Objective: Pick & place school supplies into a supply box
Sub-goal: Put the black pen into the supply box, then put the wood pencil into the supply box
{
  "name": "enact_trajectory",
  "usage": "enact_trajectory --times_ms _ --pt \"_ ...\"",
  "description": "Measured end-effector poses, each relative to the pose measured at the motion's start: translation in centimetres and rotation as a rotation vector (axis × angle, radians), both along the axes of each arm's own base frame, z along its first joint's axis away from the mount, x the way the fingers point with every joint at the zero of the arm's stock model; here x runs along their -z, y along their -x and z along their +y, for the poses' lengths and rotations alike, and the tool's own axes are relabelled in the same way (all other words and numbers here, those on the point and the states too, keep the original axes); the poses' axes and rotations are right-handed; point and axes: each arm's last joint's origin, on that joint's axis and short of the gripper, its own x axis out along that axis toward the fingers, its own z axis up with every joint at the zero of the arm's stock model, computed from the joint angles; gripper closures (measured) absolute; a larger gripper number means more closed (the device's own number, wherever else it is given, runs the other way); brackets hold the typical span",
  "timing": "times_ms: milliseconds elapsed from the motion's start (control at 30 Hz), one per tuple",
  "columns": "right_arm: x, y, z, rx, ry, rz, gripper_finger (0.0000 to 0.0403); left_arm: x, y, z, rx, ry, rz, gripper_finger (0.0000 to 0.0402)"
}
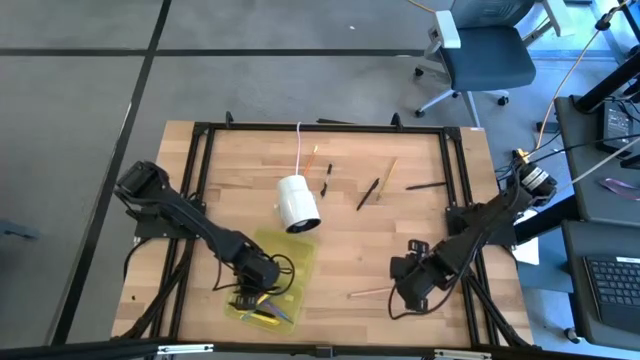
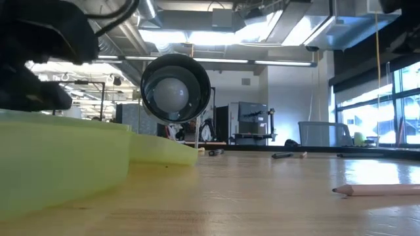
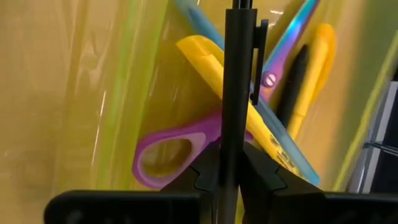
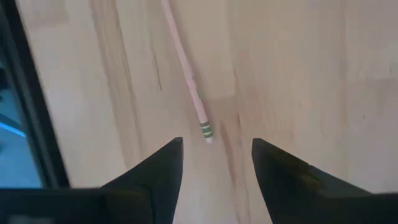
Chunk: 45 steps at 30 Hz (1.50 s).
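The supply box (image 1: 290,262) is a translucent yellow-green case lying open near the table's near edge; it also fills the low view's left (image 2: 59,157). Inside lie purple-handled scissors (image 3: 165,155), yellow pens (image 3: 205,59) and a black pen (image 3: 297,81). My left gripper (image 1: 250,298) hangs over the box, shut on a black clip pen (image 3: 235,74). My right gripper (image 1: 405,292) is open well above the table, right of the box. A wood-coloured pencil (image 1: 368,292) lies flat, its eraser end (image 4: 205,130) ahead of the fingers. My left gripper pinches the black pen's barrel (image 3: 231,134) between its two fingers (image 3: 208,168), at the end away from the clip (image 3: 261,56). The pen runs straight out ahead of the fingertips, over the scissors and pens in the box.
A white cylinder on a cord (image 1: 297,202) hangs in the air beside the box's far end and looms in the low view (image 2: 176,88). More pens and pencils (image 1: 367,193) (image 1: 425,185) (image 1: 390,172) and small black pieces (image 1: 327,178) lie on the table's far half. Black frame rails (image 1: 465,170) run along the sides.
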Motion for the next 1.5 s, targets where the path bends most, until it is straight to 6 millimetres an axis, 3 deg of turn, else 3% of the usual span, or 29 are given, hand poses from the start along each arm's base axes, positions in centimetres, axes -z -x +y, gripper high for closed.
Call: enact_trajectory --times_ms 267,467,900,1233,1500 --pt "2.2 1.5 1.7 -0.074 0.023 0.019 0.0208 1.0 -0.4 -0.2 -0.009 0.001 0.043 0.0365" --pt "4.3 2.6 2.1 -0.07 0.059 -0.082 0.0208 1.0 -0.6 0.0 -0.068 0.017 0.067 0.0353" --pt "7.4 5.3 2.9 -0.107 0.139 -0.36 0.0208 -1.6 -1.6 -0.5 -0.095 0.039 -0.028 0.0349" --pt "10.5 8.7 2.4 -0.06 0.132 -0.578 0.0208 -2.2 -2.0 -0.7 -0.166 0.069 -0.01 0.0349" --pt "12.3 10.2 1.0 -0.058 0.14 -0.722 0.0208 -2.2 -2.0 -0.8 -0.183 0.076 0.0 0.0354"
